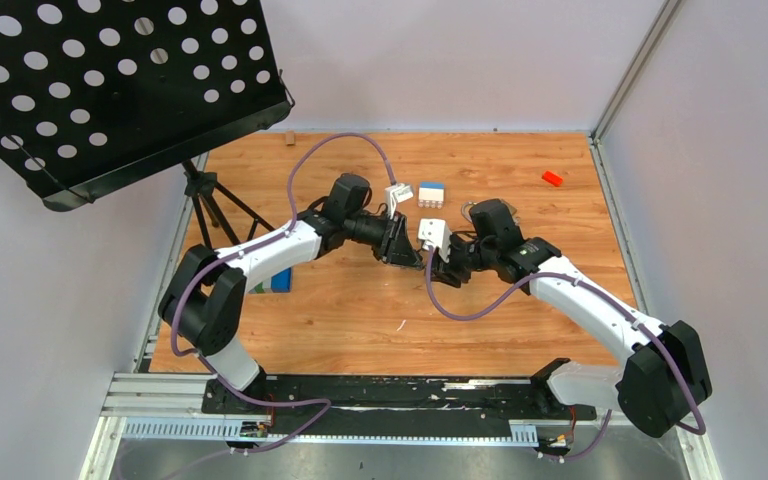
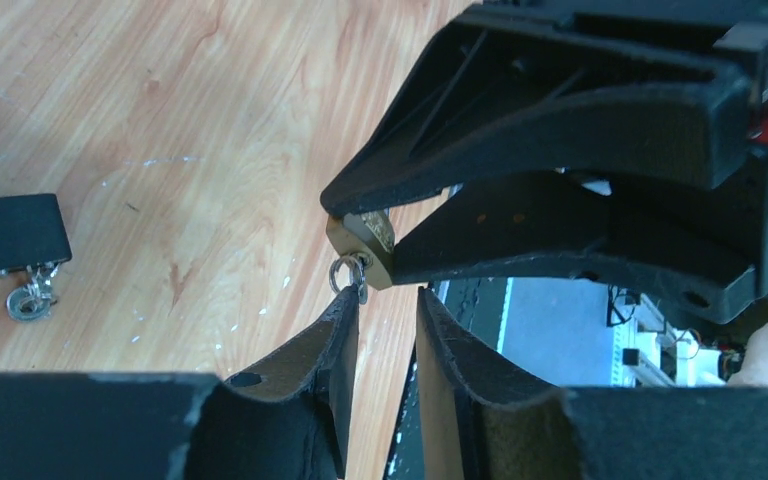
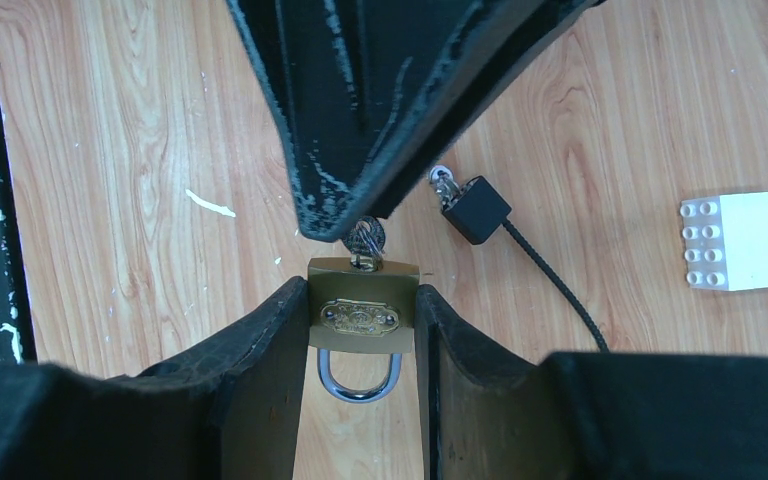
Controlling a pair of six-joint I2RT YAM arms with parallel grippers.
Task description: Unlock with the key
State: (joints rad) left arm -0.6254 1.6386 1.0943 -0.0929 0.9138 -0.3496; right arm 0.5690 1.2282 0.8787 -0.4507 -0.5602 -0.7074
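The padlock [image 3: 360, 318] is dull brass with a shiny steel shackle [image 3: 360, 388]; the key [image 3: 367, 240] is grey metal. The worktop [image 3: 110, 150] is smooth varnished wood. The right hand [image 3: 360, 295] has matt black, scuffed fingers [image 3: 260, 370].

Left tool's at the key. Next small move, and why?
Probably close the left tool fully on the key. The key sits in the brass padlock, which the right tool clamps, and the left tool's jaws show a gap.
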